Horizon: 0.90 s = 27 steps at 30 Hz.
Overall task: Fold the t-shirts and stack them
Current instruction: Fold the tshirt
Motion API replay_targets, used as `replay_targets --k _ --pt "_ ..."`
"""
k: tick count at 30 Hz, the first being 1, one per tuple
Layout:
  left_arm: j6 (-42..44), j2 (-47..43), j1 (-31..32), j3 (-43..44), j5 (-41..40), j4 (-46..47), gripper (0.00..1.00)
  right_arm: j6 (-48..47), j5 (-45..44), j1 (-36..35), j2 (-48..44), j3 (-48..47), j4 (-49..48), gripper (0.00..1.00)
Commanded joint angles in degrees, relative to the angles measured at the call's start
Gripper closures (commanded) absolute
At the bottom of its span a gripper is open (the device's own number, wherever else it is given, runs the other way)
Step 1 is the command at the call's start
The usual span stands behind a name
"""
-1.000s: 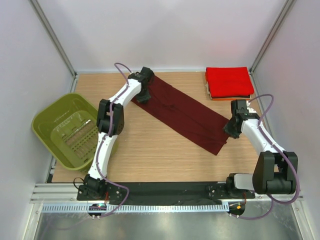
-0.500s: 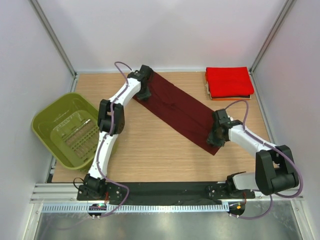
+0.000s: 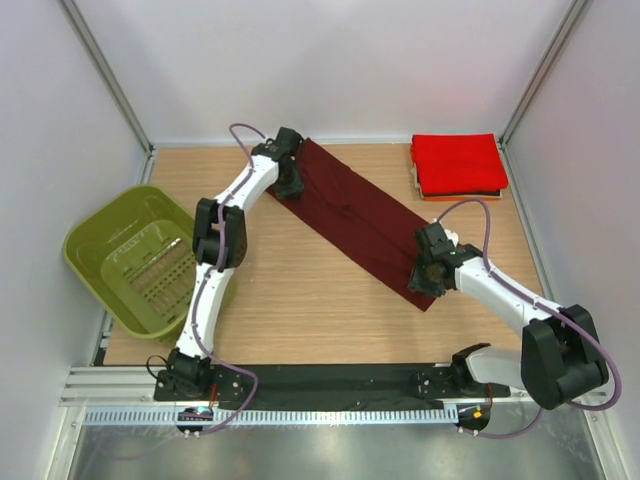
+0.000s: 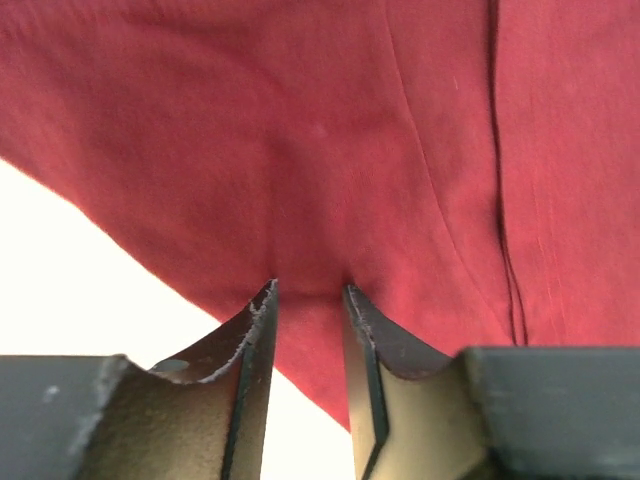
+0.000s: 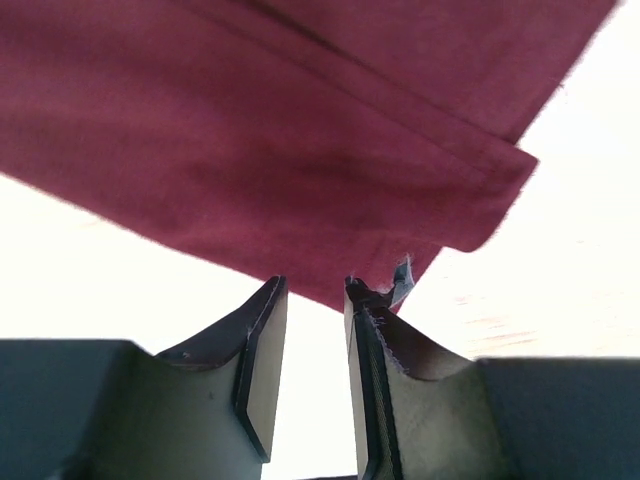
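Diagonally across the counter (image 3: pixel 300 310), maroon t-shirt (image 3: pixel 355 215) with its near end under the part-open right gripper (image 5: pixel 314 285), hold of the left gripper (image 4: pixel 308 292) at the far end unclear: lay end onto end, hems aligned.

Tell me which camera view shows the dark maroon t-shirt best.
The top external view: the whole dark maroon t-shirt lies there as a long diagonal strip. Left wrist shows only a close patch with a seam; right wrist only a hemmed corner.
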<state>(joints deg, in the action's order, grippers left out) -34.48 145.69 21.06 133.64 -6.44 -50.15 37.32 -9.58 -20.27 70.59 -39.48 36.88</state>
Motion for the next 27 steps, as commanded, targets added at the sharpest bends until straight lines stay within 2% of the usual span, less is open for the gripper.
replay_targets --k 1,6,15,21,27 --pt "-0.76 -10.65 -0.32 -2.94 4.32 1.54 0.66 -5.24 0.97 -1.96 1.92 -2.26 1.08 0.63" --pt "-2.43 -17.18 -0.32 -6.73 6.08 2.17 0.63 -3.84 -0.69 -2.93 5.25 -3.67 4.32 0.59" --pt "-3.75 -25.27 0.39 -13.23 10.48 2.07 0.62 -1.64 -2.80 -3.28 7.98 -2.44 4.25 0.58" --pt "-1.29 -25.36 0.47 -8.59 9.43 -3.02 0.62 1.16 -2.20 -4.33 9.66 -1.04 3.37 0.58" --pt "-0.06 -28.53 0.47 -7.87 6.97 -4.52 0.62 4.86 0.79 -5.22 9.31 2.31 0.38 0.60"
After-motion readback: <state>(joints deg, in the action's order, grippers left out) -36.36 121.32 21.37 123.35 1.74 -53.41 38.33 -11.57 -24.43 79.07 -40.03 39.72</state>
